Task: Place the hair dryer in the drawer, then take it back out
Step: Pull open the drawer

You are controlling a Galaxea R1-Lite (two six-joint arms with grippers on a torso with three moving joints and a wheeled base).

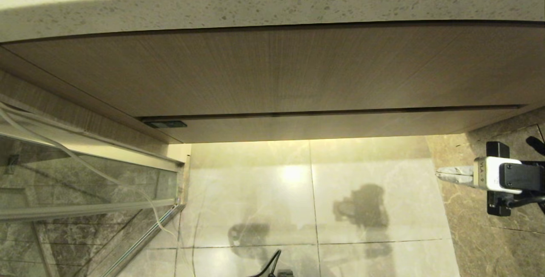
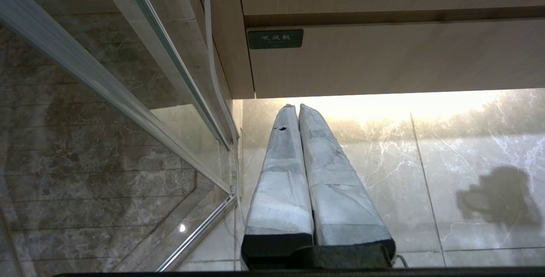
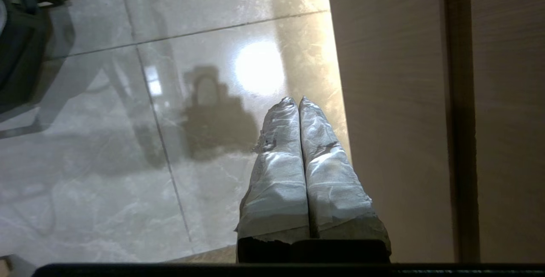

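The drawer (image 1: 340,126) — closed, long axis left-right — right gripper (image 1: 440,174) pinched empty, pointing left; left gripper (image 2: 298,109) likewise.

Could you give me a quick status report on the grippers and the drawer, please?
Right gripper shut, empty, low beside the cabinet. Left gripper shut, parked. Drawer closed; hair dryer not in view. Nothing blocking.
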